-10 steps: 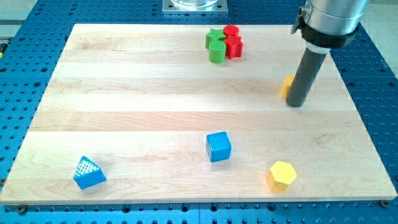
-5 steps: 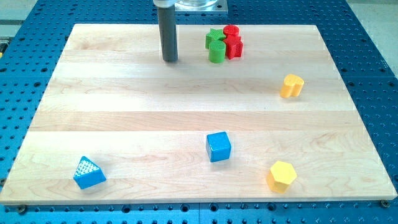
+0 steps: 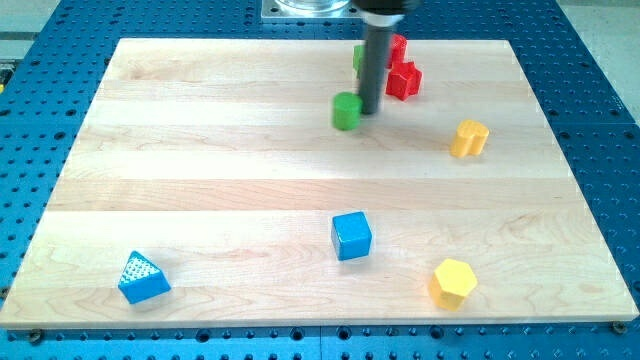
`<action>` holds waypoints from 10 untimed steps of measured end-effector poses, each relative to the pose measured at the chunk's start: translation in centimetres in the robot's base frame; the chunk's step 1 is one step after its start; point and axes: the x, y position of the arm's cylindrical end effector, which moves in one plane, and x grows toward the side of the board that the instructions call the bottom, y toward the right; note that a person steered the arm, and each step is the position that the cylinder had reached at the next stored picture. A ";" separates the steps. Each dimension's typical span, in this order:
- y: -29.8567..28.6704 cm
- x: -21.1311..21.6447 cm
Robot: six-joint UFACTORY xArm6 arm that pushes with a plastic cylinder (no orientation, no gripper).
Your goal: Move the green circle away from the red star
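Note:
The green circle (image 3: 346, 111) lies on the wooden board (image 3: 200, 160) near the view's top centre. My tip (image 3: 369, 109) stands right against its right side. The red star (image 3: 404, 81) lies up and to the right of the tip, a short gap away from the green circle. A second red block (image 3: 398, 46) sits just above the star. Another green block (image 3: 358, 58) shows partly behind the rod, its shape hidden.
A yellow block (image 3: 468, 138) lies at the right. A yellow hexagon (image 3: 453, 282) sits at the bottom right. A blue cube (image 3: 351, 236) is at bottom centre and a blue triangle (image 3: 143, 278) at bottom left.
The rod moved from the left of the cluster to its middle. The green circle slid down, apart from the others. The red star and the other blocks shifted right.

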 end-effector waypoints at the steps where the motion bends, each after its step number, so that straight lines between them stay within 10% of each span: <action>1: -4.4 0.1; 3: -13.8 1.8; 7: 9.8 5.2; 10: -0.9 3.8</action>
